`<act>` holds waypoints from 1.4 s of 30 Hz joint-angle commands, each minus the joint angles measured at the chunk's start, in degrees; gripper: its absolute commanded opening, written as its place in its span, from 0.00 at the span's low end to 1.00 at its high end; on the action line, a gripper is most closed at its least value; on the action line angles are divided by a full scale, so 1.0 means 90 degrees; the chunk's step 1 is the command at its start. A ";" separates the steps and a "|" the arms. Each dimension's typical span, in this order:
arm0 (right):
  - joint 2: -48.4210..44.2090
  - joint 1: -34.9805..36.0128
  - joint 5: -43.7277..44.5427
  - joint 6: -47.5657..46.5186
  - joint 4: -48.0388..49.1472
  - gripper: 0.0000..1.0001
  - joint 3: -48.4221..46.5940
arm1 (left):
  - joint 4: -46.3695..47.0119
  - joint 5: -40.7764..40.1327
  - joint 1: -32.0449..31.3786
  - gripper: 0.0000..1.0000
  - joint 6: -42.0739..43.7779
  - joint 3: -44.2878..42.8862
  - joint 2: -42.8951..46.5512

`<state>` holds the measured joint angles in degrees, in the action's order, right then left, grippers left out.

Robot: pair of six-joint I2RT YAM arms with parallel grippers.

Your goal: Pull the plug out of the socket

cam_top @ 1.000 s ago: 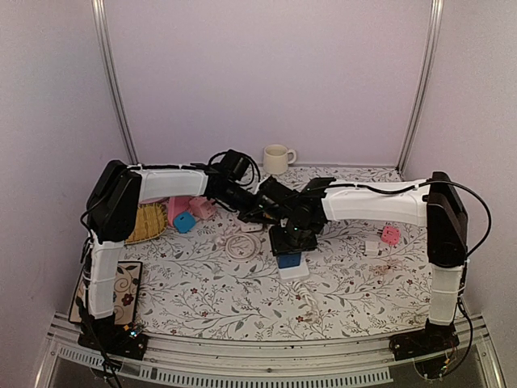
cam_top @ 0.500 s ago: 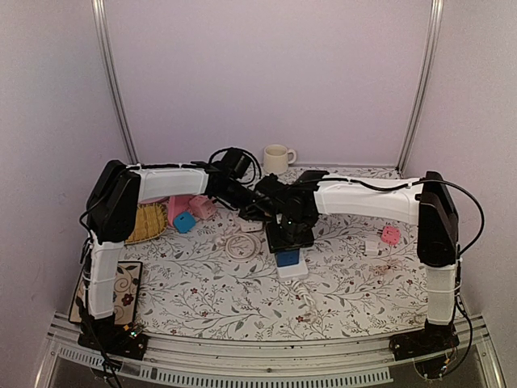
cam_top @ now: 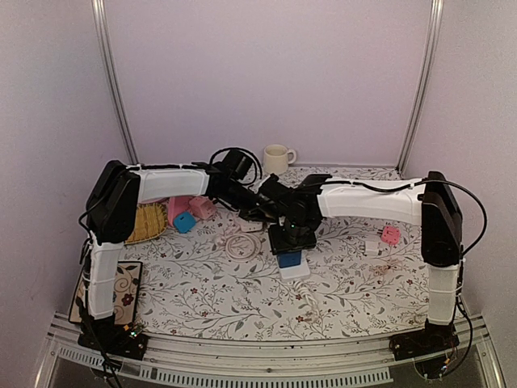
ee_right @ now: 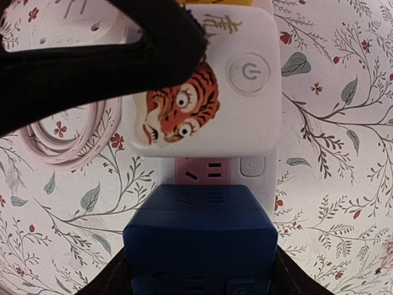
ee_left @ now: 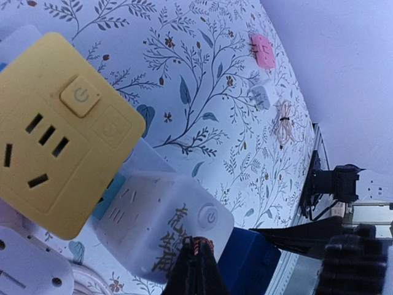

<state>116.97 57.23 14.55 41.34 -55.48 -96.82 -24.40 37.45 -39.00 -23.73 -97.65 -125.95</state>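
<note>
Floral table (cam_top: 210,299) | left gripper (ee_left: 195,246) was pressed together against tiger adapter (ee_right: 209,92) | right gripper (cam_top: 291,240) pinched blue plug (ee_right: 199,233) on socket strip (ee_right: 212,169)

The floral tabletop (cam_top: 218,295) carries a cream mug (cam_top: 277,158) at the back and a coiled white cable (cam_top: 240,245) mid-table. A white power strip (cam_top: 296,271) lies beside that cable.

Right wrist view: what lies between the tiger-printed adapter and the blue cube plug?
An empty pink socket face of the power strip, its switch button beside it, separates tiger adapter from blue cube plug; the right wrist view shows it.
</note>
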 commanded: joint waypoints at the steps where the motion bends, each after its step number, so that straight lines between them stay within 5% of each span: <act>1: -0.1043 -0.0270 -0.0325 0.0225 0.1291 0.20 0.0621 | -0.1004 -0.0866 -0.0061 0.00 0.0178 0.0385 -0.0322; 6: -0.1254 -0.0329 -0.0377 0.0394 0.1605 0.20 0.1007 | -0.1017 -0.0899 -0.0056 0.00 0.0199 0.0420 -0.0293; 16: -0.0381 0.0287 0.0655 -0.0126 0.0584 0.20 -0.0408 | -0.1049 -0.0937 -0.0056 0.00 0.0195 0.0400 -0.0339; 21: -0.0495 0.0253 0.0701 -0.0077 0.0580 0.20 -0.0280 | -0.1054 -0.0919 -0.0051 0.00 0.0195 0.0374 -0.0368; 35: -0.3120 -0.0709 -0.0115 0.0906 0.1543 0.16 0.3037 | -0.1327 -0.0867 -0.0061 0.00 0.0122 -0.0297 -0.0319; 42: -0.4733 -0.1913 -0.2185 0.0977 0.3533 0.16 0.5740 | -0.1203 -0.0813 -0.0095 0.00 -0.0378 -0.0783 -0.0190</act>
<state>79.59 45.25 8.03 48.93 -36.88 -55.20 -32.08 32.56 -39.24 -24.21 -102.63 -126.28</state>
